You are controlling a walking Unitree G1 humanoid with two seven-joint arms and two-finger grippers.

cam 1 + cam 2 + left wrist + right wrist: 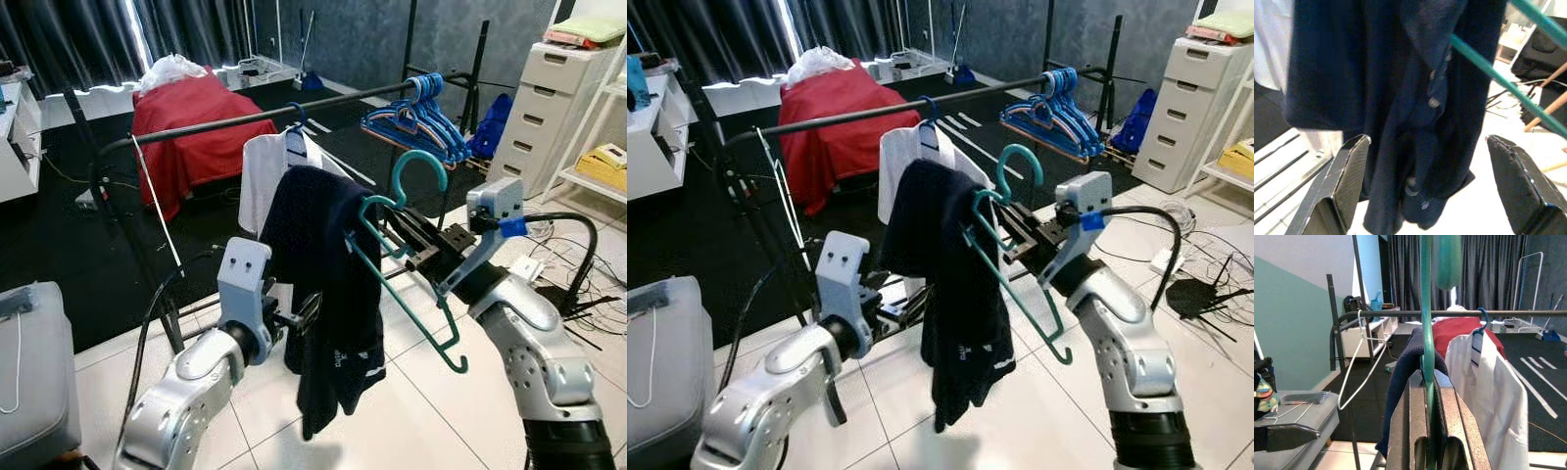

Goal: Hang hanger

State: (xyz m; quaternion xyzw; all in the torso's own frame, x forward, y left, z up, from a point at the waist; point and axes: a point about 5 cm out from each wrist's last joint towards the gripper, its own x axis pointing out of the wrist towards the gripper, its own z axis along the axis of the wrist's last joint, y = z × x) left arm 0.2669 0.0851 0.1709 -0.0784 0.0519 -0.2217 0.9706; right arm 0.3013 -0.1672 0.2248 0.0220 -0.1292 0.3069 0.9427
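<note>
Pale floor tiles (411, 411) meet a black carpet where a dark clothes rail (245, 119) crosses the room, with black curtains behind, a red cover (196, 127) over some furniture and a white chest of drawers (549, 108) at the robot's right. On the rail hang a white shirt (260, 176) on a blue hanger and, farther right, a bunch of blue hangers (421, 117). Small white lettering shows low on the dark navy garment (323, 284), but it is too small to read. That garment is draped over a teal plastic hanger (407, 274), whose hook (416, 171) curls upward below the rail and not on it; the hanger sits tilted, its lower bar slanting down toward the robot's right. The right gripper (1426, 396) is clamped on the hanger's thin teal stem, its two black fingers pressed flat against either side, holding hanger and garment up in front of the rail. The left gripper (1432, 176) sits just before the garment's lower folds with its fingers (1347, 176) spread wide apart, gripping nothing.
</note>
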